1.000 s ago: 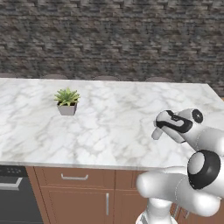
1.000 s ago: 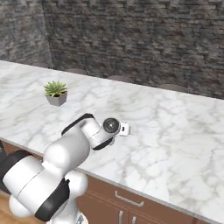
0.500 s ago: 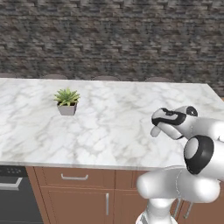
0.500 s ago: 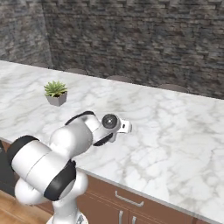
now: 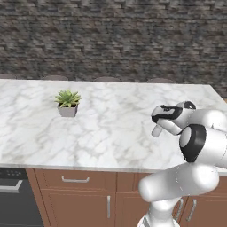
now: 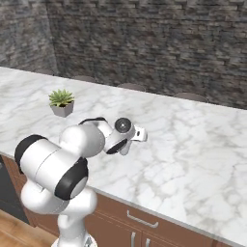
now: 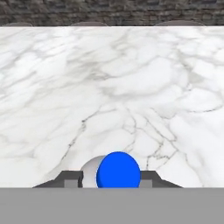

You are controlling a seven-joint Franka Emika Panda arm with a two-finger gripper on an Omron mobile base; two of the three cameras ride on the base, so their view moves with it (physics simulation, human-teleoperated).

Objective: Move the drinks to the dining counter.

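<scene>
The claw (image 7: pixel 118 178) is clamped on a small whitish bottle with a blue cap (image 7: pixel 118 170), its two dark fingers (image 7: pixel 70 178) pressed against the bottle's sides; from the hand's own camera the round blue cap sits right between them, facing the lens, with the pale body showing just behind it. From the left base view the claw (image 5: pixel 156 130) hangs over the near right part of the dining counter (image 5: pixel 111 119), and the whitish bottle (image 5: pixel 157 130) pokes out below the dark hand, tilted rather than upright. I cannot tell whether it touches the marble or is just above it. From the right base view the claw (image 6: pixel 126 146) appears past the arm's big white elbow, the bottle (image 6: pixel 126 146) a pale stub beneath the hand, over the white grey-veined top (image 6: pixel 193 144). Well away from the claw, off to its left and farther back on the same counter, stands a small potted succulent (image 5: pixel 68 103) in a grey square pot, also seen in the right base view (image 6: pixel 61 103). Beyond the counter, ahead of the claw, runs a dark stone wall (image 5: pixel 115 40). Below the counter edge, under the claw, are brown wooden cabinet fronts (image 5: pixel 88 195) and, far to the left, a dark dishwasher front (image 5: pixel 13 197).
</scene>
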